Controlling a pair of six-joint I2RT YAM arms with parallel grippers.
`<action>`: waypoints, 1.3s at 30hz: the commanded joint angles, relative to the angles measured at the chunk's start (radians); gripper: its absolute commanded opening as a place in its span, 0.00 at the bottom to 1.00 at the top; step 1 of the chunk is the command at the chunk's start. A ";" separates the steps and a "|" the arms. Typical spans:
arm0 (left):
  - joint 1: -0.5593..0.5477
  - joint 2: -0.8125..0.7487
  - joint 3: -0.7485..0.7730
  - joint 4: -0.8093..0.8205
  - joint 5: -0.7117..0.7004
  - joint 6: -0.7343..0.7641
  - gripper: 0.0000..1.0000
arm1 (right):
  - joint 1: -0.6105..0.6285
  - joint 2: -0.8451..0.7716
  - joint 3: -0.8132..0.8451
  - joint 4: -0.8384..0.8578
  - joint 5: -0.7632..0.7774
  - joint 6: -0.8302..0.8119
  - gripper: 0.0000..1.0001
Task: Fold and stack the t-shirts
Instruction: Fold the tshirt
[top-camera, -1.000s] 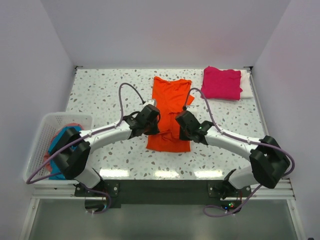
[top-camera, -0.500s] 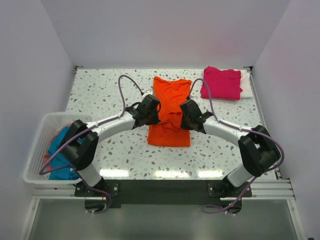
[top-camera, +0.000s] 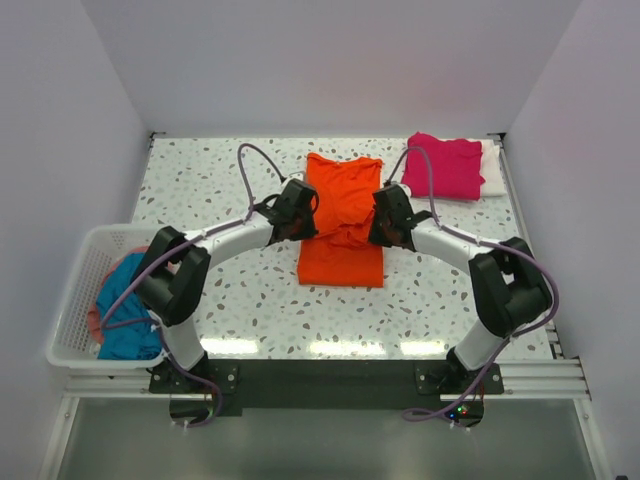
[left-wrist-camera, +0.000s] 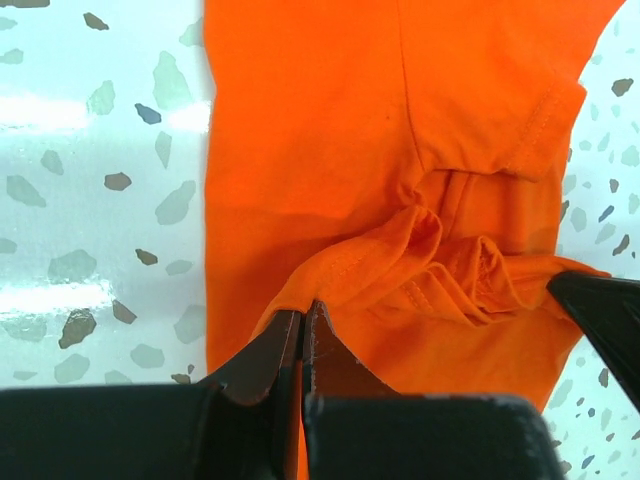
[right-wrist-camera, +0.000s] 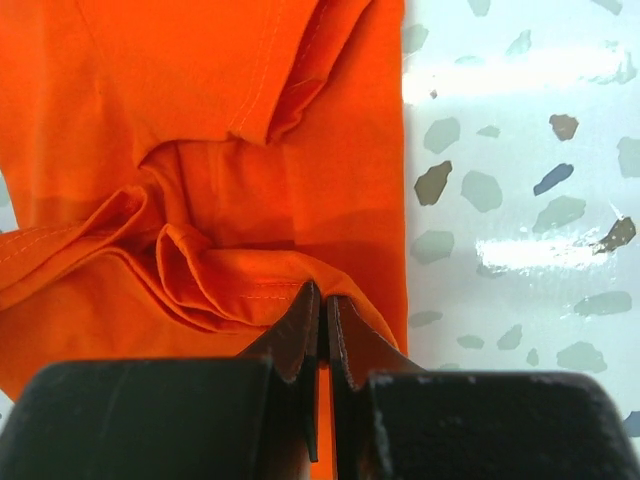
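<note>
Top view: speckled terrazzo table (top-camera: 200, 190) between white walls (top-camera: 320, 70); orange t-shirt (top-camera: 343, 215) bunched at centre, magenta t-shirt (top-camera: 443, 165) and white t-shirt (top-camera: 492, 168) far right, teal t-shirt (top-camera: 125, 335) in the basket (top-camera: 110, 232) at left. Left wrist: left gripper (left-wrist-camera: 303, 320) pinched closed on the orange hem. Right wrist: right gripper (right-wrist-camera: 322, 300) likewise.
</note>
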 joint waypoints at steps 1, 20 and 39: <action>0.022 0.010 0.043 0.051 0.013 0.028 0.00 | -0.034 0.018 0.054 0.068 -0.024 -0.015 0.00; 0.114 0.082 0.123 0.114 0.140 0.115 0.61 | -0.138 0.106 0.203 0.039 -0.137 -0.019 0.57; -0.012 0.016 0.037 0.054 0.111 0.103 0.17 | 0.041 0.055 0.118 0.037 -0.131 -0.093 0.27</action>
